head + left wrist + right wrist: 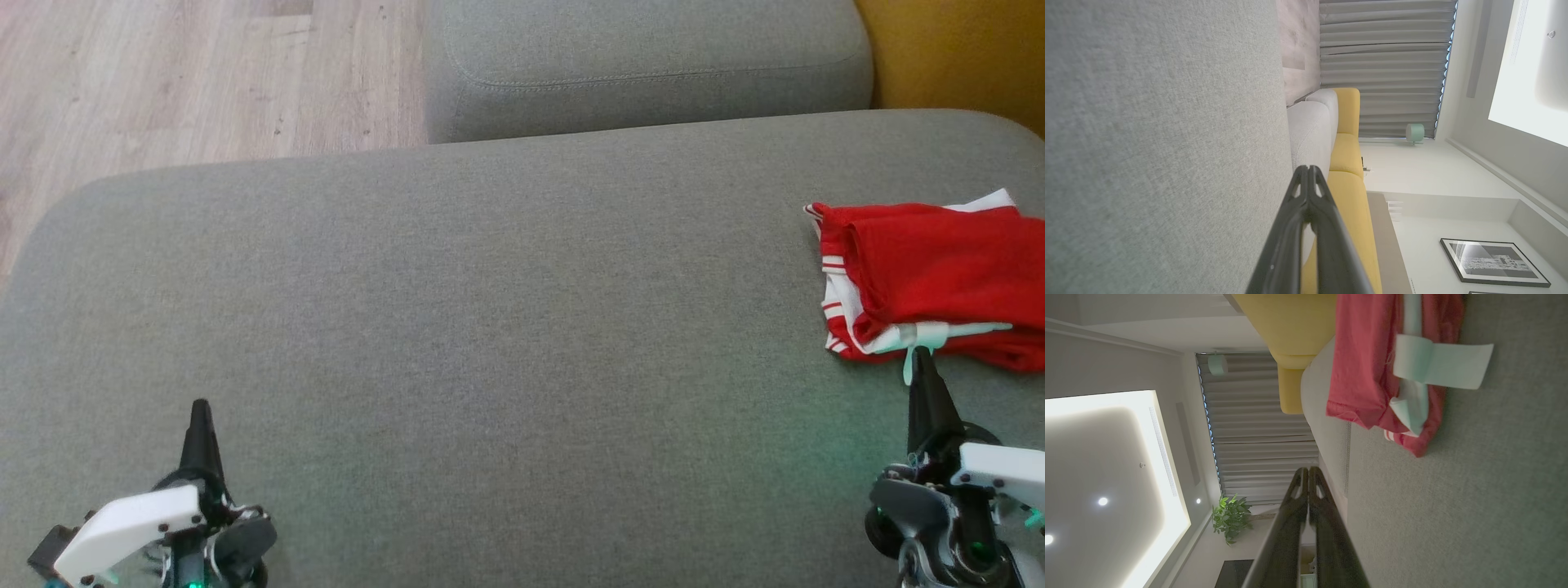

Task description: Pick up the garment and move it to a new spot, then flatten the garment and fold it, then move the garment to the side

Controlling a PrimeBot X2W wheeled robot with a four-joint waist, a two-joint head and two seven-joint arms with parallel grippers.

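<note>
Right gripper (pixel 921 356): fingers pressed together, nothing held, tip just beside the garment's near hem. Garment (pixel 939 269): red with white trim, folded, at the right edge of the grey cushion (pixel 490 286). Probably already set aside. A loose white strip (pixel 971 329) lies by the tip; lift straight off it, no snagging. Left gripper (pixel 200 406): closed, empty, well apart.
</note>
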